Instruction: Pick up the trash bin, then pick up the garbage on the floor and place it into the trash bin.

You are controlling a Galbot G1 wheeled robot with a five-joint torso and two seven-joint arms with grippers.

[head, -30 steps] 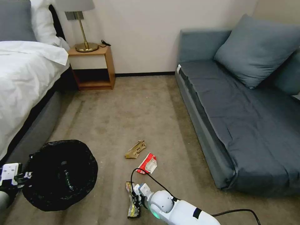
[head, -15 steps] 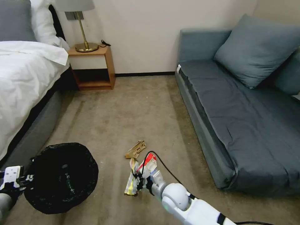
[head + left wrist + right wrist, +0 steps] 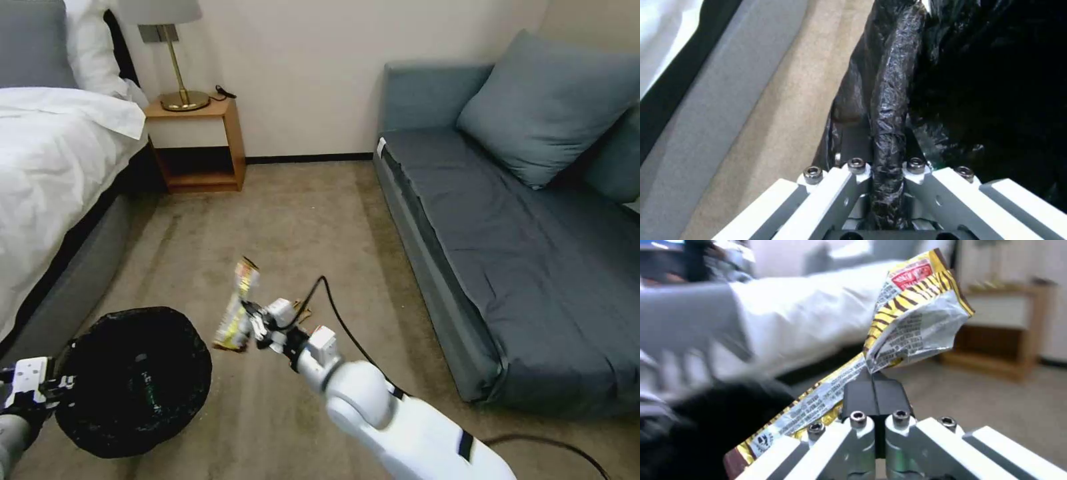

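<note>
Left gripper clenched on bin rim, bin held off carpet | right gripper grasping snack wrapper, raised just right of bin | I judge: bottle apparently in bin; wrapper not yet dropped; other litter beyond bin hidden behind my right arm.

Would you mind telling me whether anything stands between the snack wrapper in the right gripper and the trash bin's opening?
Nothing visible does. The right gripper holds the snack wrapper in the air just beside the trash bin, which the left gripper grips by the rim; only bare carpet shows in the gap.
</note>
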